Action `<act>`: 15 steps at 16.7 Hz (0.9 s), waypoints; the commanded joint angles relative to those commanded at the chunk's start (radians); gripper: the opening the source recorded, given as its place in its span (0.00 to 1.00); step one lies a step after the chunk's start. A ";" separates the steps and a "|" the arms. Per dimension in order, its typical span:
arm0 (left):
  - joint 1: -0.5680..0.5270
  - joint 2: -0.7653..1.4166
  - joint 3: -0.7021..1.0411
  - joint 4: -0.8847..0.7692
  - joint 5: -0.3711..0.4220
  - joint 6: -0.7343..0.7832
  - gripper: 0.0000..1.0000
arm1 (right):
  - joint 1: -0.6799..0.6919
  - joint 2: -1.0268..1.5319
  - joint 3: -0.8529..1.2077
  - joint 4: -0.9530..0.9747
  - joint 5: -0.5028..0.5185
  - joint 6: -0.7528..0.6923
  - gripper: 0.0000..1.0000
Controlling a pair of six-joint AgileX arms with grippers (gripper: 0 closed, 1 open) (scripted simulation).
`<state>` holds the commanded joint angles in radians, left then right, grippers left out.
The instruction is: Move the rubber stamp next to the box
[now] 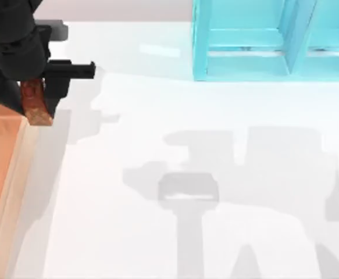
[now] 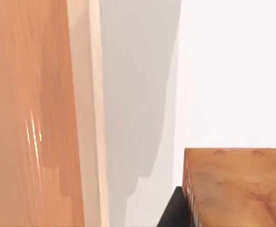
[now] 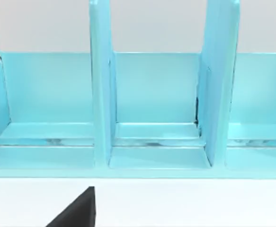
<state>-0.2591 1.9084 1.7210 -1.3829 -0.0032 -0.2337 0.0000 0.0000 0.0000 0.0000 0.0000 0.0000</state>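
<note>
The box (image 1: 6,168) lies at the table's (image 1: 157,244) near left edge, its tan wall (image 2: 93,113) facing right. Just past its far right corner, the left gripper (image 1: 38,96) has its fingers clamped on the stamp (image 1: 35,103), which hangs beside that wall. At the far right stands a turquoise frame (image 1: 256,46), with 3 bays facing the right wrist camera; I cannot tell the right gripper's fingers.

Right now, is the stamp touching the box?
Apart. In the left wrist view, a strip of white table and shadow lies between the stamp and the box wall. The top view shows the left gripper holding the stamp beside the box's corner.
</note>
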 joint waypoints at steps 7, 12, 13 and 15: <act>-0.001 0.006 -0.057 0.068 -0.001 0.001 0.00 | 0.000 0.000 0.000 0.000 0.000 0.000 1.00; 0.003 0.018 -0.207 0.224 -0.001 0.003 0.00 | 0.000 0.000 0.000 0.000 0.000 0.000 1.00; 0.004 0.018 -0.225 0.243 0.000 0.004 0.00 | 0.000 0.000 0.000 0.000 0.000 0.000 1.00; 0.004 0.018 -0.233 0.252 0.000 0.004 0.00 | 0.000 0.000 0.000 0.000 0.000 0.000 1.00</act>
<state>-0.2552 1.9265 1.4875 -1.1313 -0.0031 -0.2296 0.0000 0.0000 0.0000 0.0000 0.0000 0.0000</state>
